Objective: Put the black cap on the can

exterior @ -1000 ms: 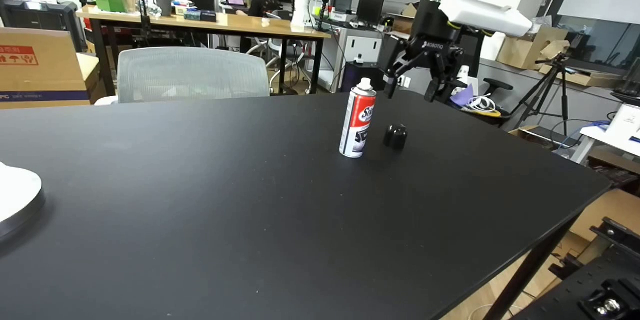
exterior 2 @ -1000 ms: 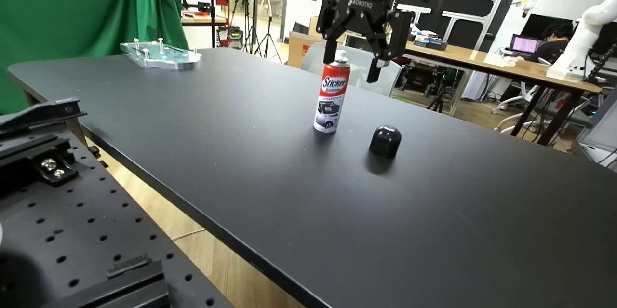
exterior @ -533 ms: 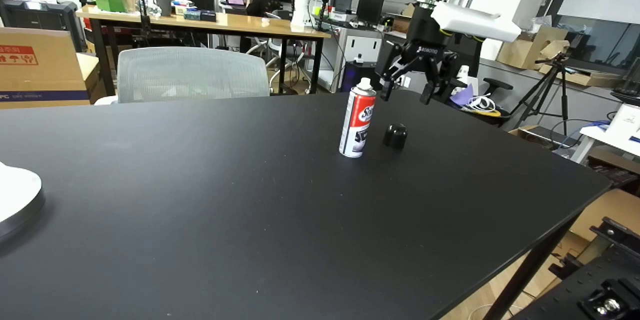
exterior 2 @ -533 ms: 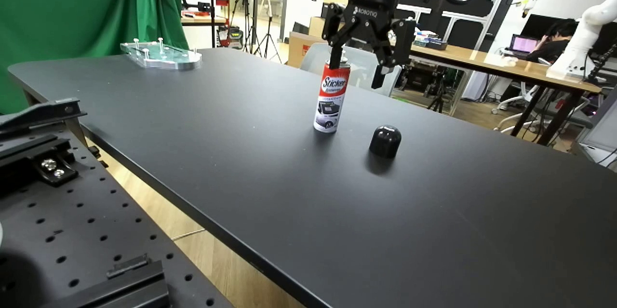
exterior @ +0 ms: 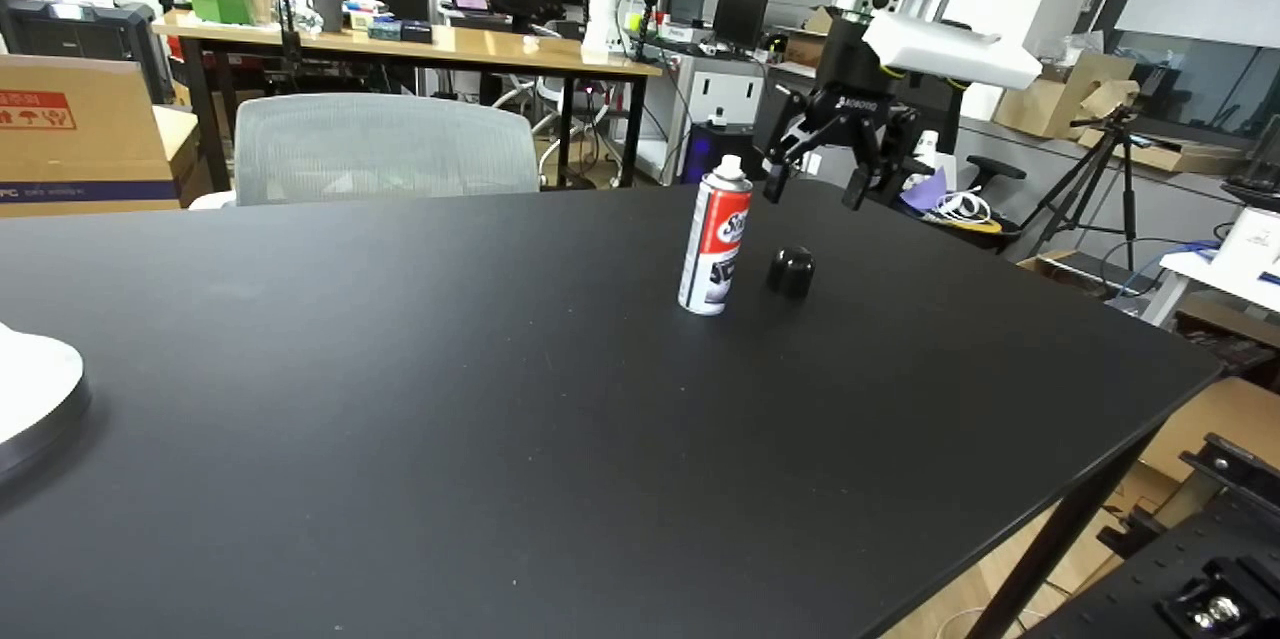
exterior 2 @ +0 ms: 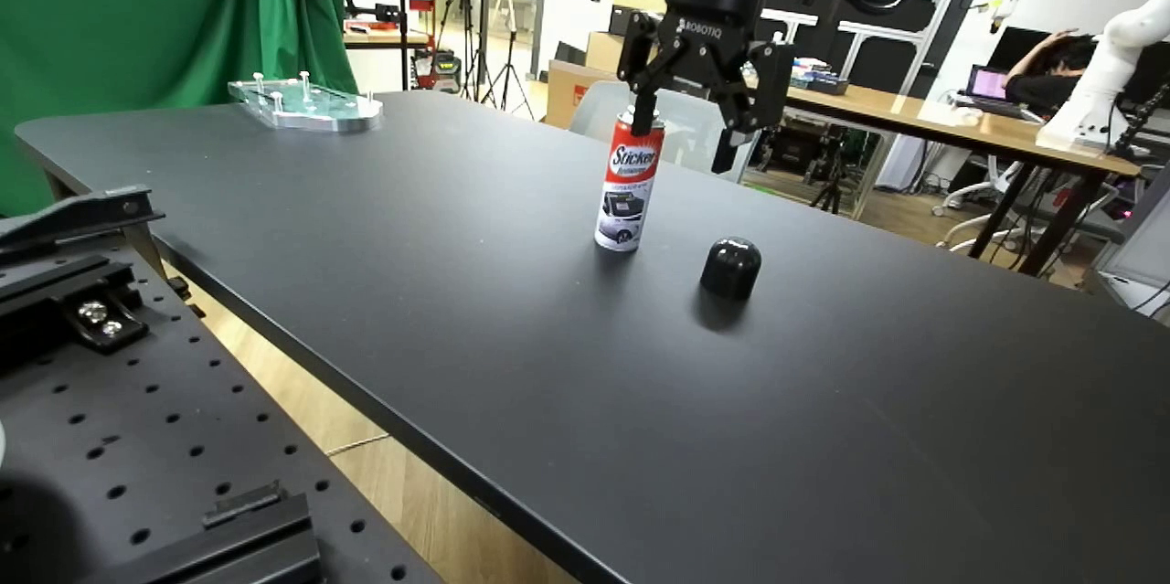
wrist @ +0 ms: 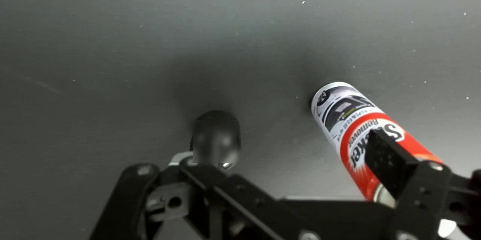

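Observation:
The black cap [exterior: 791,273] stands on the dark table beside the can [exterior: 714,244], with a small gap between them. In an exterior view the cap [exterior 2: 730,270] is domed and glossy, and the can [exterior 2: 629,191] is upright with its red and white label. My gripper [exterior: 814,191] is open and empty above the table. In an exterior view one finger of the gripper [exterior 2: 684,138] overlaps the can's top, hiding most of its nozzle. In the wrist view the cap [wrist: 218,135] is partly blurred above the left finger, and the right finger covers part of the can [wrist: 349,127].
The dark table [exterior: 450,399] bears a clear plate with pegs [exterior 2: 306,104] at its far end. A perforated black mounting plate [exterior 2: 228,451] lies beyond the table's edge. A grey mesh chair [exterior: 385,149] stands behind the table.
My gripper has come down a little and shifted slightly, to the right in one exterior view and to the left in another. It stays open. The cap and the can have not moved.

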Motion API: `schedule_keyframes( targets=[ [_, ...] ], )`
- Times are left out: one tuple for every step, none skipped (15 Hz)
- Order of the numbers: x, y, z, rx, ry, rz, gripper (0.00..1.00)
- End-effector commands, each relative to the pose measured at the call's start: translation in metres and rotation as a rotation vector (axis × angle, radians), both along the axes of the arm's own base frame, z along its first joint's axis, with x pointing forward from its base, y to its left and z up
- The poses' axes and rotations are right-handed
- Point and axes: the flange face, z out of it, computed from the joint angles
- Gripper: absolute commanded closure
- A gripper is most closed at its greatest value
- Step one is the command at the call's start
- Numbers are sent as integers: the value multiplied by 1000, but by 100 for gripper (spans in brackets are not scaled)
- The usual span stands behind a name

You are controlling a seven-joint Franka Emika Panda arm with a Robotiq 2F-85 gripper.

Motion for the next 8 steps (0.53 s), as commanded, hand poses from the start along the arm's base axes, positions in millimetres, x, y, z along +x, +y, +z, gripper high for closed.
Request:
schedule_keyframes(
  targets=[
    [14,-26,-3,-11,-30,-43,0],
    [18,-33,-5,-12,-34,-54,0],
    [21,-40,-7,-14,-36,-66,0],
    [26,-49,-11,-9,-29,-78,0],
    [31,-56,-14,-9,-25,-84,0],
    [36,-61,-18,-7,-19,-84,0],
    [40,-65,-22,-12,-14,-88,0],
    [46,-66,-27,-14,-11,-77,0]
  ],
)
